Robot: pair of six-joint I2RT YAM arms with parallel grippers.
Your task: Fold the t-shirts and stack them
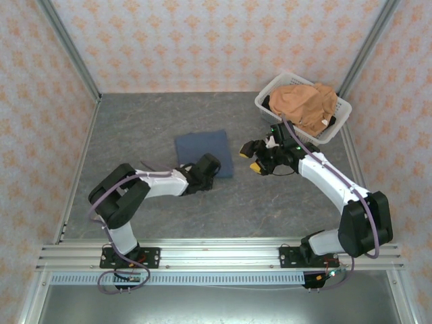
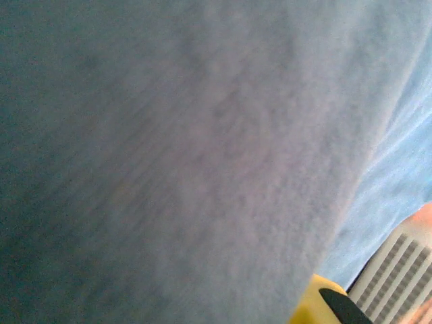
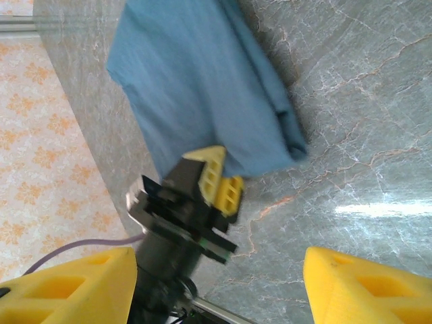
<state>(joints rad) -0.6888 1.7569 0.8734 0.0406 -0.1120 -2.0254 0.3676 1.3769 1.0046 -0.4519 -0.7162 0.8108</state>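
The grey marbled table is enclosed by walls papered in an orange motif. Two arms are mounted at its near edge: the left arm is bent low and stretched toward the centre, and the right arm is reached in from the right side.

The slate-blue t-shirt is laid at the middle of the table, folded into a compact rectangle. In the right wrist view its layered edges are seen lying flat on the stone surface, and in the left wrist view the blurred cloth is pressed close to the lens.

The orange-tan t-shirt is heaped unfolded in the white lattice basket, which is set at the far right corner, well apart from the blue shirt; part of the cloth is draped over the basket's right rim.

The left gripper is placed at the middle of the blue shirt's near edge. From the right wrist camera its yellow fingers are seen drawn close together on the shirt's edge, so the cloth is taken as pinched between them.

The right gripper is held just beside the blue shirt's right edge, apart from it. Its yellow fingers are spread wide and nothing is gripped
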